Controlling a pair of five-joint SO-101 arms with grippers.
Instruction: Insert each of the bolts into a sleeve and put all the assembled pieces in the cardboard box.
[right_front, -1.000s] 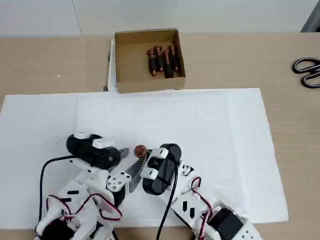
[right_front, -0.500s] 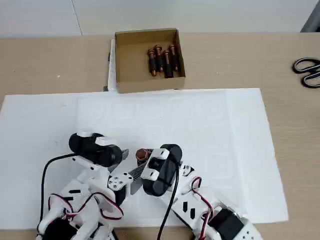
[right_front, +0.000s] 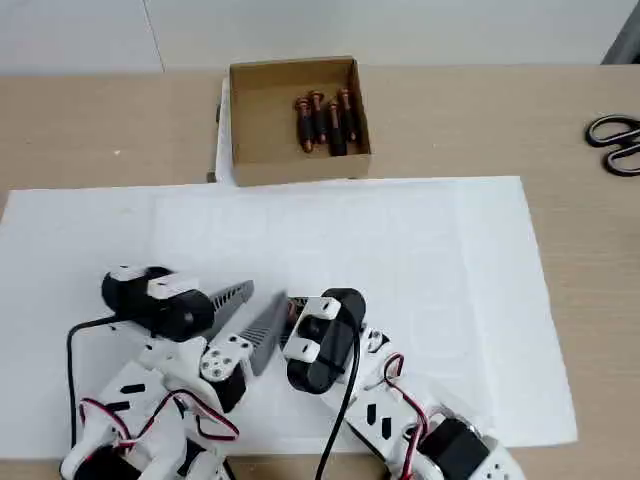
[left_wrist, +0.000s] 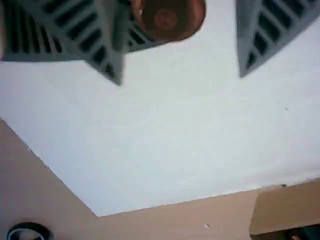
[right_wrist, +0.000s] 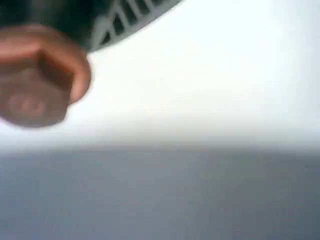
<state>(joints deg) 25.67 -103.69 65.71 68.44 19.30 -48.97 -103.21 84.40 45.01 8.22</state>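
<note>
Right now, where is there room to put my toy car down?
The white sheet is bare between the box and the fingers, and along its right side. The box's left half is free. It is crowded around the bolt.

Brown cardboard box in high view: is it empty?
No, four copper-coloured bolts in black sleeves lie inside the brown cardboard box.

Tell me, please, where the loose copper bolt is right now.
The bolt is held in the right gripper's fingers over the near part of the white sheet, between the two arms; its copper head faces the left gripper's open fingers.
</note>
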